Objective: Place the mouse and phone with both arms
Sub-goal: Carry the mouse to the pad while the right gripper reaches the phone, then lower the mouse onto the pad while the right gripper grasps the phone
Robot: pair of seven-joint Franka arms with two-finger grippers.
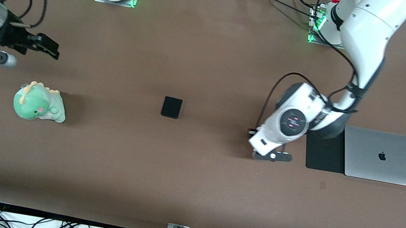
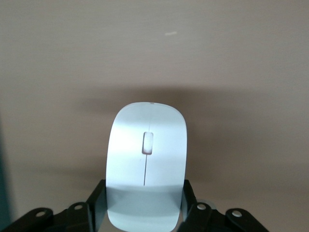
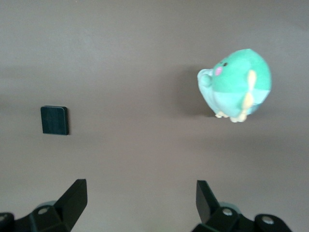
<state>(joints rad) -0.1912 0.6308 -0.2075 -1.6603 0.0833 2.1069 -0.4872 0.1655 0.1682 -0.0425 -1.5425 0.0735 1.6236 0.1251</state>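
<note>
**Mouse gripped, phone waiting**

While the front view hides it, the left gripper (image 1: pixel 269 153) hangs low beside the mouse pad (image 1: pixel 325 154); phone (image 1: pixel 171 107) lies mid-table. Left wrist view: fingers clamp the mouse (image 2: pixel 146 164), likely for carrying. Right wrist view: right gripper (image 3: pixel 140 200) spread wide, empty, over bare table near the plush dinosaur (image 3: pixel 236 84).

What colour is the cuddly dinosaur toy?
The plush dinosaur is mint green with yellow spikes and a pink cheek, clearest in the front view.
</note>
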